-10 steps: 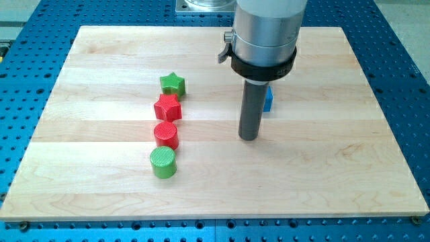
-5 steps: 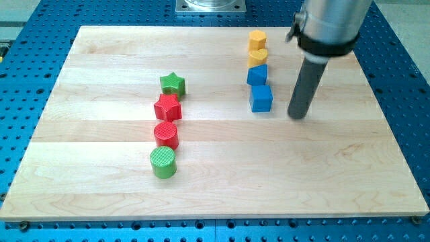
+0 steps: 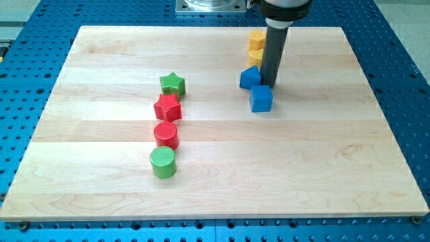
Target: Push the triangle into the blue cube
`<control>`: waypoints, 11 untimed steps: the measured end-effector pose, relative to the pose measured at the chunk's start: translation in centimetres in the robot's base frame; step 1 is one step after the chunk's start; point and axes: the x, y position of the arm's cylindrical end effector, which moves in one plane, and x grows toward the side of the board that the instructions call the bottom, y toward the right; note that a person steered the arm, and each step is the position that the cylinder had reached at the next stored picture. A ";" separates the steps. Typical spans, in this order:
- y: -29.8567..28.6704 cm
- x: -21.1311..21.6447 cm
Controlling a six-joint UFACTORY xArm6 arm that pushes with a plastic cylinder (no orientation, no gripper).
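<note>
A wooden desk [image 3: 215, 188] is seen on a blue perforated base [image 3: 403, 40]; the dark rod comes down from 12 o'clock, and my tip [image 3: 267, 83] is placed on the board in the upper right part of the view. No claw is carried by this arm, so no open or closed state can be told; only the rod is shown.

The blue triangle [image 3: 250, 77] is found just at 9 o'clock of my tip, touching the rod or very nearly so; which of the two cannot be decided. The blue cube [image 3: 261, 98] is found at 6 o'clock of my tip, just beside it; the triangle lies at about 11 o'clock of the cube, and the two blue blocks are very close, perhaps touching at a corner.

Behind the rod, at 12 o'clock of my tip, two yellow blocks [image 3: 256, 42] are partly hidden; one is stacked above the other in the view, and their shapes cannot be made out well.

Well apart, toward 9 o'clock of the desk, a column of four blocks is set; the green star [image 3: 173, 84] is at the top, the red star [image 3: 167, 107] is just below and touching it, the red cylinder [image 3: 166, 135] is next, and the green cylinder [image 3: 163, 162] is at the bottom. A grey metal mount [image 3: 211, 7] is seen at the top edge of the view.
</note>
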 end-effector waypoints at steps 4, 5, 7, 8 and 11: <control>-5.2 -0.8; -5.5 2.5; -4.2 -0.4; -8.0 1.6; -5.2 3.2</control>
